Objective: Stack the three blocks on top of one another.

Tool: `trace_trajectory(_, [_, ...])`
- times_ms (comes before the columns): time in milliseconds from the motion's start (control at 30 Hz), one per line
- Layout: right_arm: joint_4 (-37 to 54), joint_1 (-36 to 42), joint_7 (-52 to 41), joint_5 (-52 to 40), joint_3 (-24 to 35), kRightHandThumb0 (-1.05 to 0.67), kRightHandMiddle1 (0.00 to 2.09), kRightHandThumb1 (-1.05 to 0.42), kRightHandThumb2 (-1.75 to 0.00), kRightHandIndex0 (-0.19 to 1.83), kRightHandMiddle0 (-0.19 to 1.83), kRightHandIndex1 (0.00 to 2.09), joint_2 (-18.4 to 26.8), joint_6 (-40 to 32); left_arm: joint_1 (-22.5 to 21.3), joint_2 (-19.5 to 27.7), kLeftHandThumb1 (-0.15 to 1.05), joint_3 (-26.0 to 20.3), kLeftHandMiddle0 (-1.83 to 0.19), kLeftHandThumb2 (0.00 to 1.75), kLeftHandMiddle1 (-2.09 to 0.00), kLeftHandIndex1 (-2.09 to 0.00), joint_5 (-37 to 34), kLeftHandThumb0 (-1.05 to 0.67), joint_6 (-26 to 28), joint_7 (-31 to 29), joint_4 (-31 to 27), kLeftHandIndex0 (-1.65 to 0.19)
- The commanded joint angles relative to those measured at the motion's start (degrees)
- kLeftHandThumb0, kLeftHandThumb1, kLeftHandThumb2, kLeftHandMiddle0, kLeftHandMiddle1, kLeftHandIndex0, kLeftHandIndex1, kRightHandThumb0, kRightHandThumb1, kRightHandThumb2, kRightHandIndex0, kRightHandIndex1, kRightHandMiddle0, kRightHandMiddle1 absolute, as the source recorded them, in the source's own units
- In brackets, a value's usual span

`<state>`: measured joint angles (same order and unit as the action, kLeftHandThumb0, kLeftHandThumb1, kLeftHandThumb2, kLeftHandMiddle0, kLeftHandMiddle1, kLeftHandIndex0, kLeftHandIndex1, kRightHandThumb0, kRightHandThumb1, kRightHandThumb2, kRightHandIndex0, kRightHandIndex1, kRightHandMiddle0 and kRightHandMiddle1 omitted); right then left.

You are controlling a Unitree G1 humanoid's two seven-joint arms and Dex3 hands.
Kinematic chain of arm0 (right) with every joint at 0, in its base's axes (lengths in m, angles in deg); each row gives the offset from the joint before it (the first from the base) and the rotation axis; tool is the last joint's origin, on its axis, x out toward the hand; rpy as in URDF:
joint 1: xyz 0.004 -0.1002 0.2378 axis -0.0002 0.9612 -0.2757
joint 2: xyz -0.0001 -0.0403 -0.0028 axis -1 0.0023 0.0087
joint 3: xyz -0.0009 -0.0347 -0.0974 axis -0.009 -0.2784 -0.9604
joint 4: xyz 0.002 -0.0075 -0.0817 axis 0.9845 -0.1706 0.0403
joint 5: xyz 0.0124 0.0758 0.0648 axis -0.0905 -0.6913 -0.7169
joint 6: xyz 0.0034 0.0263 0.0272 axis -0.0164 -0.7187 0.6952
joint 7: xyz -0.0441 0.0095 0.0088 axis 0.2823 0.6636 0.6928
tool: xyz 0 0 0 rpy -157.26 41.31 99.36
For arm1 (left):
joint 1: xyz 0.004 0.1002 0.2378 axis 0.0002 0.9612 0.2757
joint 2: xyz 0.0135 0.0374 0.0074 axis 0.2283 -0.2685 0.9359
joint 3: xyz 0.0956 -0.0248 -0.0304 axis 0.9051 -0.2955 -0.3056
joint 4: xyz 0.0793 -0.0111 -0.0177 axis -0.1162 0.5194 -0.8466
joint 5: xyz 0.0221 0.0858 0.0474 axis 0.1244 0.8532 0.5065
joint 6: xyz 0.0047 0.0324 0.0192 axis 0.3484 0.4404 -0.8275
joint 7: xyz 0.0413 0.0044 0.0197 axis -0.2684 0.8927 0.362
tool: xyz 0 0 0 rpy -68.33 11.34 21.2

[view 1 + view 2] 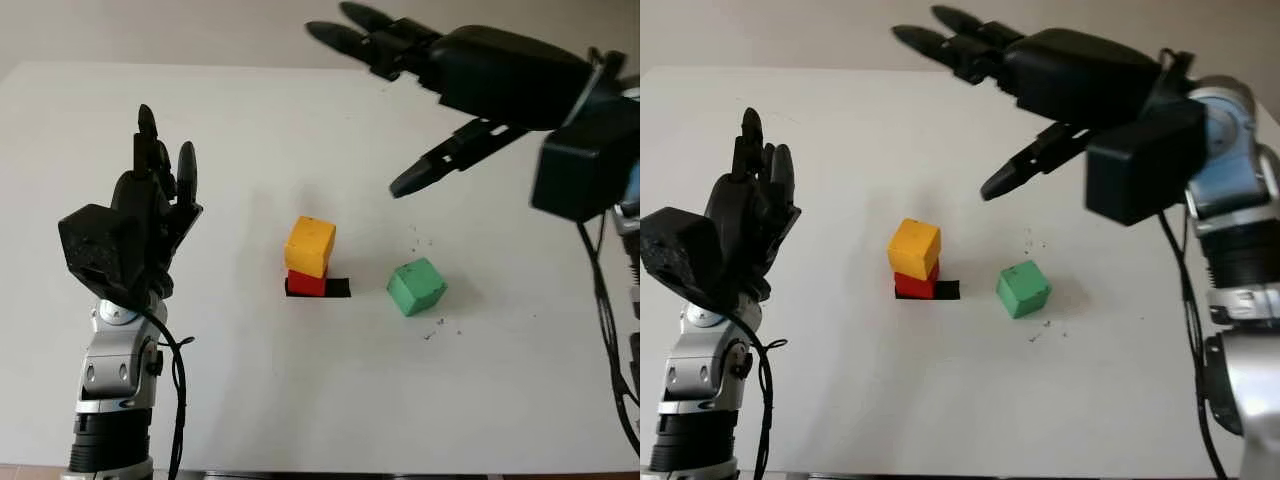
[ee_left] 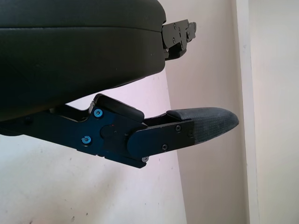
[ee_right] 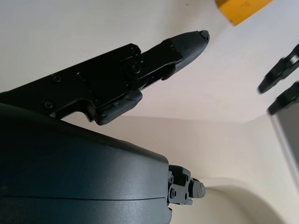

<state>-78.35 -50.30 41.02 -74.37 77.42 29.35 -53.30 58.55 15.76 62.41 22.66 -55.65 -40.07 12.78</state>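
- Yellow block (image 1: 310,245) sits a little askew on the red block (image 1: 306,284), which rests on a black mark (image 1: 337,288) on the bench (image 1: 300,400); two tiers look done.
- Green block (image 1: 416,286) lies on the bench just beside that stack, unstacked.
- Right hand (image 1: 440,90) hovers released above and beyond the green block, likely lining up to take it.
- Left hand (image 1: 150,215) is raised well apart from the stack, holding nothing, out of the way.
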Motion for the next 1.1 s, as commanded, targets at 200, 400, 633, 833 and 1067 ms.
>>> trace_trajectory(200, [15.9, 16.3, 0.6, 0.1, 7.7, -0.75, 0.1, -0.9, -0.05, -0.18, 0.04, 0.04, 6.1, -12.7, -0.1, 0.5, 1.05, 0.0, 0.19, 0.62, 0.0, 0.0, 0.0, -0.76, 0.1, -0.3, -0.8, 0.19])
trace_trajectory(400, [20.9, 26.0, 3.4, 2.0, 9.2, -0.73, 0.1, -0.9, -0.05, -0.17, 0.09, 0.06, 5.6, -11.1, 0.0, 0.6, 1.05, -0.1, 0.19, 0.62, 0.0, 0.0, -0.1, -0.76, 0.1, -0.6, -1.0, 0.19])
trace_trajectory(633, [18.3, 32.0, 7.7, 6.2, 6.0, -0.72, 0.11, -0.91, -0.05, -0.19, 0.16, 0.04, 3.6, -3.1, 0.1, 0.6, 1.05, -0.1, 0.19, 0.61, 0.0, 0.0, 0.0, -0.76, 0.6, -0.4, -1.4, 0.19])
trace_trajectory(833, [17.6, 32.9, 8.8, 12.2, 1.5, -0.76, 0.07, -0.93, -0.06, -0.19, 0.12, 0.01, 3.4, -1.5, 0.1, 0.5, 1.05, -0.4, 0.19, 0.6, 0.0, -0.01, -0.1, -0.76, 0.9, -0.2, -1.8, 0.19])
trace_trajectory(1067, [15.7, 33.6, 10.7, 14.5, -0.4, -0.75, 0.07, -0.91, -0.05, -0.19, 0.13, 0.03, 3.2, 0.8, -0.1, 0.7, 1.05, -0.2, 0.19, 0.61, 0.0, 0.0, 0.2, -0.75, 0.6, -0.4, -1.4, 0.19])
